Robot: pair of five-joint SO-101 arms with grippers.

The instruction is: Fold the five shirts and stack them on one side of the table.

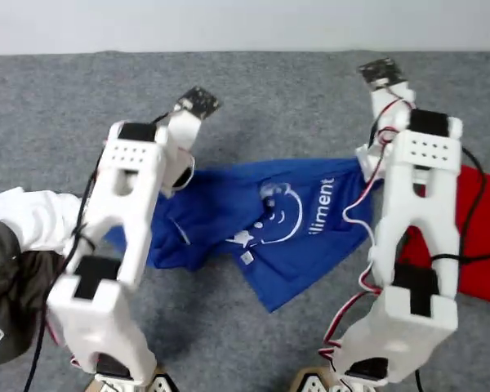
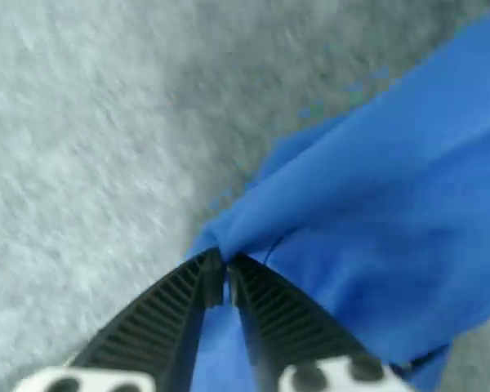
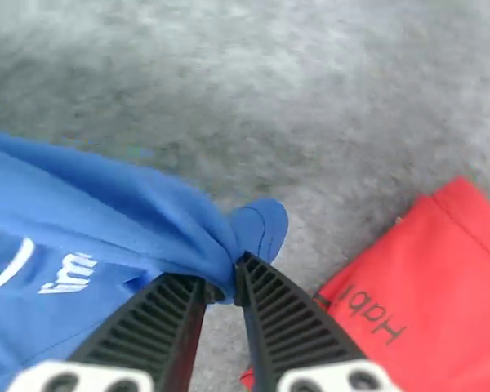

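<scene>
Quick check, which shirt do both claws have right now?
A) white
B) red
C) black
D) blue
D: the wrist views show the left claw and the right claw each shut on a bunched corner of the blue shirt. The red shirt lies apart from both, on the table beside the right arm.

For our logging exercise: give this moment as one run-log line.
left gripper: shut on blue shirt | right gripper: shut on blue shirt | red shirt: on table
</scene>
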